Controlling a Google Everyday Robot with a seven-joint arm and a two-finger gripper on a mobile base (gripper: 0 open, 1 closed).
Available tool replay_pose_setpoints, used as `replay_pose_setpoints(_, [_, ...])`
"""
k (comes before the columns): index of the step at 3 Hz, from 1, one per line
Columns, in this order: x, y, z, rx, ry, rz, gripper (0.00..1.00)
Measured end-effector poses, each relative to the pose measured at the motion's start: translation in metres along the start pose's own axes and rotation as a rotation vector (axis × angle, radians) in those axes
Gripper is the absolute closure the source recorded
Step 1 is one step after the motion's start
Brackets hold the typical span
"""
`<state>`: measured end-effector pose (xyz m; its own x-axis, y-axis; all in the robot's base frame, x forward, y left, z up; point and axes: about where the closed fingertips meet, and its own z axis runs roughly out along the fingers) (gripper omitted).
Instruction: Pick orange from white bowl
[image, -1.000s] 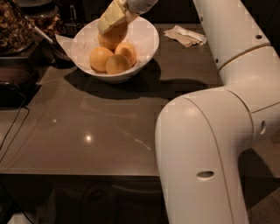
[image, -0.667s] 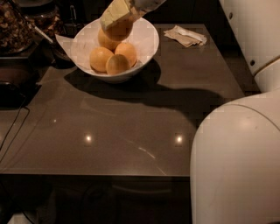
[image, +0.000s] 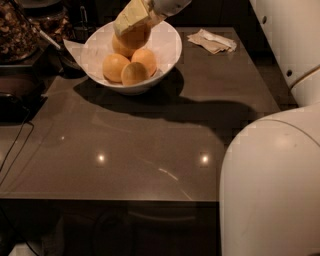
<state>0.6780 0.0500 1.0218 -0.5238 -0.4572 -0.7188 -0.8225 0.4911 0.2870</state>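
The gripper (image: 132, 16) hangs over the rear of the white bowl (image: 170, 42), right on top of the orange (image: 131, 43); it is clamped on the fruit. The orange is held above four other oranges in the bowl. The bowl stands at the tabletop's (image: 150, 150) far edge, with a crumpled napkin (image: 212, 41) to the right of it.

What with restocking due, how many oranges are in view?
5: four oranges in the white bowl, one orange held above them in the gripper. Others may be hidden.
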Motion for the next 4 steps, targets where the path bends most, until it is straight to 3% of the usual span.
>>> replay_pose_setpoints(1, [0.018, 0.017, 0.005, -0.054, -0.005, 0.05, 1.0])
replay_pose_setpoints(2, [0.018, 0.017, 0.005, -0.054, -0.004, 0.05, 1.0])
replay_pose_setpoints(3, [0.023, 0.035, 0.001, -0.044, -0.022, 0.071, 1.0])
replay_pose_setpoints(4, [0.024, 0.074, -0.025, -0.005, -0.125, 0.098, 1.0])
